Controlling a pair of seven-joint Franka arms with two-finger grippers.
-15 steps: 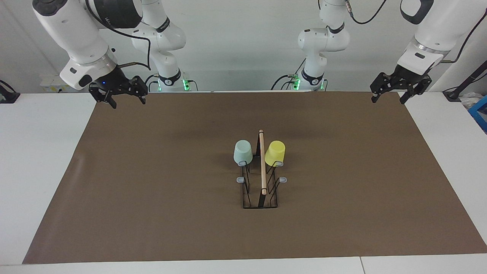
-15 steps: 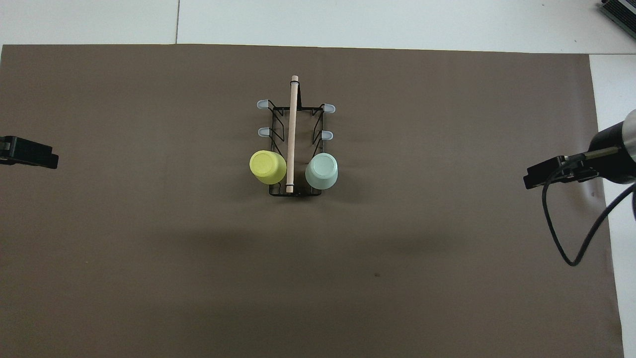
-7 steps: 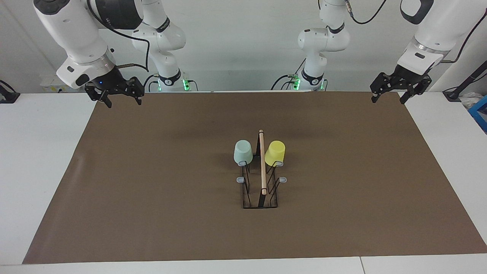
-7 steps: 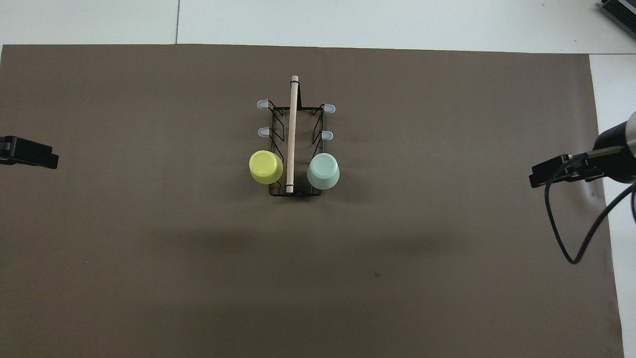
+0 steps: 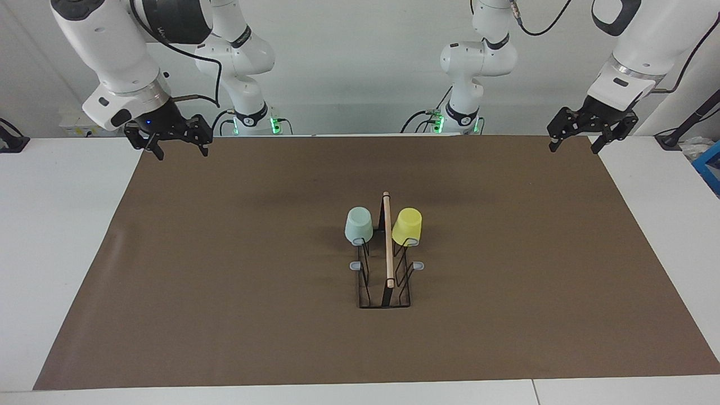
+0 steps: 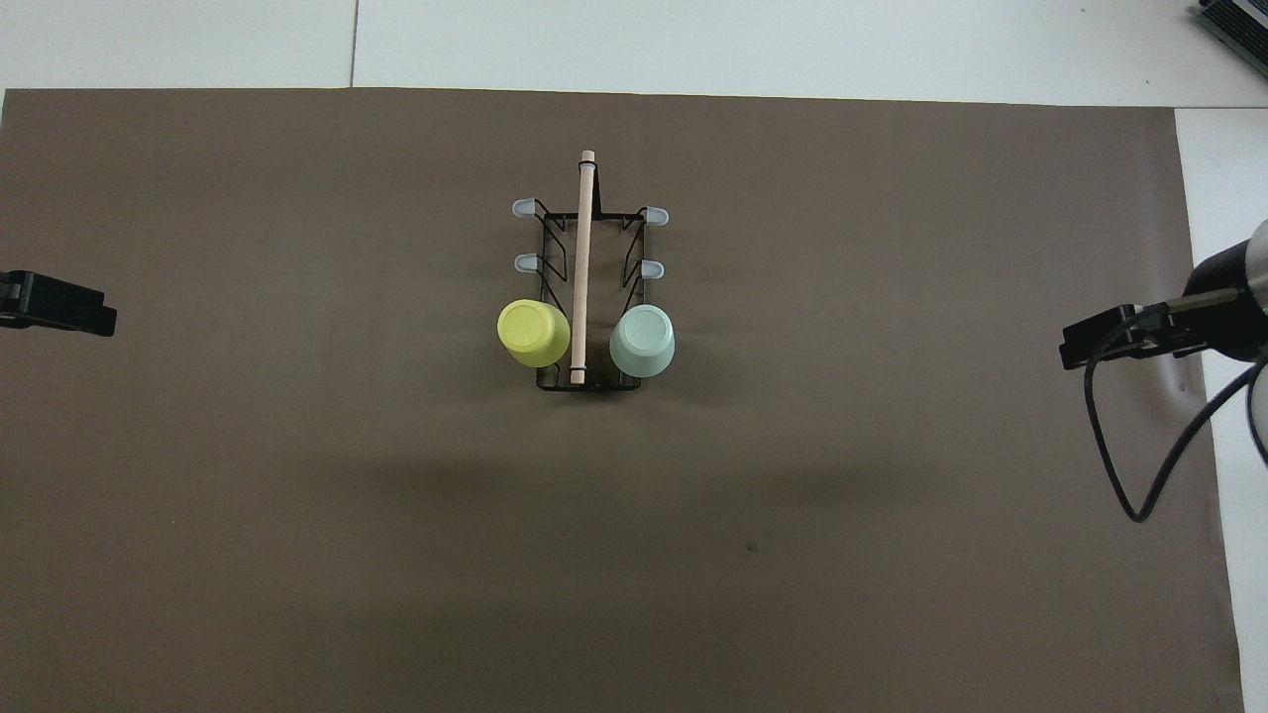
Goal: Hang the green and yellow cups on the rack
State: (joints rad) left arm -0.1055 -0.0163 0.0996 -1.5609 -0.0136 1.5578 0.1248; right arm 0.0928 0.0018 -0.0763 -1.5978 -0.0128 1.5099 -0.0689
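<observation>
Green cup (image 5: pixel 358 225) and yellow cup (image 5: pixel 407 226) hang inverted on the rack (image 5: pixel 387 264); left claw (image 5: pixel 574 145) and right claw (image 5: pixel 179 149) hover wide, empty.

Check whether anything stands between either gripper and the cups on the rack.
Nothing visible does. The green cup and yellow cup sit upside down on the rack; only bare brown mat lies between them and the open, empty left gripper and right gripper.
</observation>
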